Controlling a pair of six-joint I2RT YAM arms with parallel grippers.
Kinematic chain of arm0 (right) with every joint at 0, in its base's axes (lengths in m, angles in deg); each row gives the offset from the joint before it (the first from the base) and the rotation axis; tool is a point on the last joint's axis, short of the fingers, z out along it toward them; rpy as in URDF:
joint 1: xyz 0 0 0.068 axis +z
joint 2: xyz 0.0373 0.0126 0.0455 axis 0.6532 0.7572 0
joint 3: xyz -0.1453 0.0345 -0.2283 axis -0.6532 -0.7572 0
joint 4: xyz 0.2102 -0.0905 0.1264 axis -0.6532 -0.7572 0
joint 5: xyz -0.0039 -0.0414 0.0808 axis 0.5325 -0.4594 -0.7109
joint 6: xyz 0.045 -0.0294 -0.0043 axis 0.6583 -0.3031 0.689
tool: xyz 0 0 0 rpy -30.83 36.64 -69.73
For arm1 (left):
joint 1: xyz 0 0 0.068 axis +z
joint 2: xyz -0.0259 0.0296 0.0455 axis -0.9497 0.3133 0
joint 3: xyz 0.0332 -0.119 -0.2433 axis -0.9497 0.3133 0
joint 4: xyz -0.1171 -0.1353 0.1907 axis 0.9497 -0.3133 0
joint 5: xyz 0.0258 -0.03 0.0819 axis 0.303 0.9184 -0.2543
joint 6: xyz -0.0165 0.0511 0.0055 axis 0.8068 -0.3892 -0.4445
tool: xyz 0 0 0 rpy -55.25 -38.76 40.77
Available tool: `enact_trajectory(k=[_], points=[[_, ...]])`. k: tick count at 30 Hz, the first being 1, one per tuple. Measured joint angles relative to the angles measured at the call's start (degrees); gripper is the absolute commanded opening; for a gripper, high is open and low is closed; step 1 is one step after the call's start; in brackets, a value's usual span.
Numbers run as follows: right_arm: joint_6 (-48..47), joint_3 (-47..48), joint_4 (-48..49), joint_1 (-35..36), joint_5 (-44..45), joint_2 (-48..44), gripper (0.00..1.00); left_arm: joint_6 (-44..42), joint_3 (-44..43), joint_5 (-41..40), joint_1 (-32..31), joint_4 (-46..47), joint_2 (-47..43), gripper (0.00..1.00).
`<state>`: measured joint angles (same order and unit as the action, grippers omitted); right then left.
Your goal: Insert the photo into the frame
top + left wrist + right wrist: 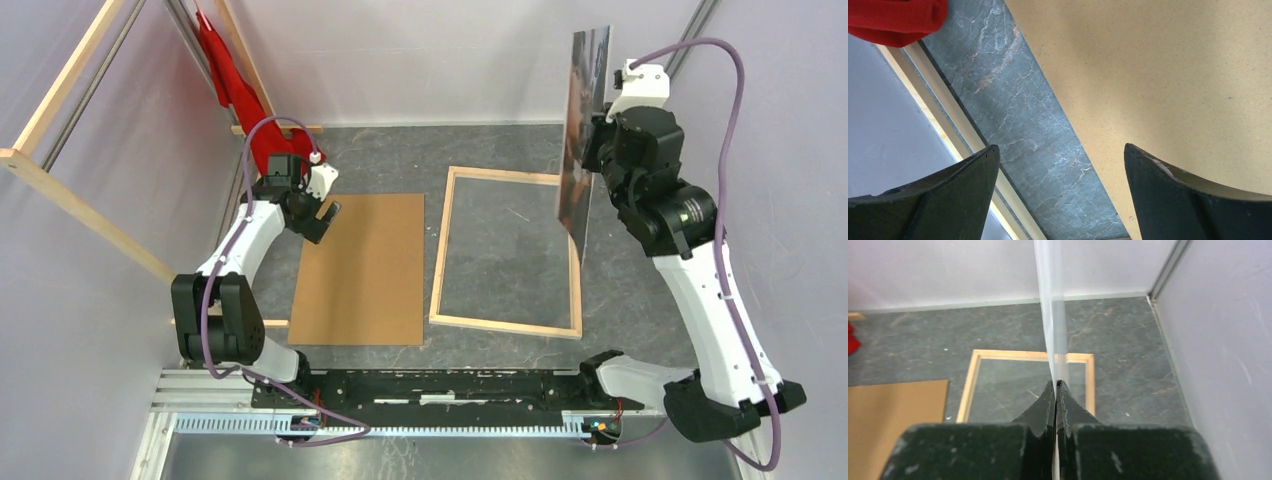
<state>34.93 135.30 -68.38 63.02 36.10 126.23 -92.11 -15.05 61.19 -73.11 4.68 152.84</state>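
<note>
Right tool (1056, 386) grips the photo (585, 90) on edge above the frame (505, 325), which lies flat on the worktop (500, 148); left tool (1062, 155) stands wide, unladen; lowering the photo in remains undone.

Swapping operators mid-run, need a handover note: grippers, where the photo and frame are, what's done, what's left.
Left gripper: open, empty, over the left edge of the brown board.
Right gripper: shut on the photo, held upright on edge in the air above the right rail of the frame.
Frame: flat on the table, wood face up, nothing in it, a gap between it and the board.
Done: photo picked up.
Left: lay it flat into the frame.
</note>
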Motion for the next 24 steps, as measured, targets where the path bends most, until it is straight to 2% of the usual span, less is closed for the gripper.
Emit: enact_trajectory(k=[5,7,10,12,16,24], points=[[-2.7,4.0,-5.6,2.4,3.1,7.6,0.0,0.5,0.9,0.1,-0.4,-0.1,0.0,1.0],[-3.1,1.8,-6.5,3.5,3.0,11.5,0.0,0.7,1.0,0.2,-0.4,-0.2,0.0,1.0],[-2.9,-6.6,-7.3,4.3,1.9,15.8,0.0,0.8,1.1,0.2,-0.4,-0.1,0.0,1.0],[-1.9,-12.1,-8.5,4.3,-0.2,17.3,0.0,0.8,1.3,0.2,-0.5,0.1,-0.1,1.0],[2.6,-17.4,-8.0,4.3,-5.6,17.4,0.0,0.9,1.9,0.2,-1.1,0.1,-0.2,1.0],[13.6,-18.4,-4.1,4.2,-16.6,24.0,0.0,0.9,3.2,0.2,-1.7,0.3,-0.8,1.0]])
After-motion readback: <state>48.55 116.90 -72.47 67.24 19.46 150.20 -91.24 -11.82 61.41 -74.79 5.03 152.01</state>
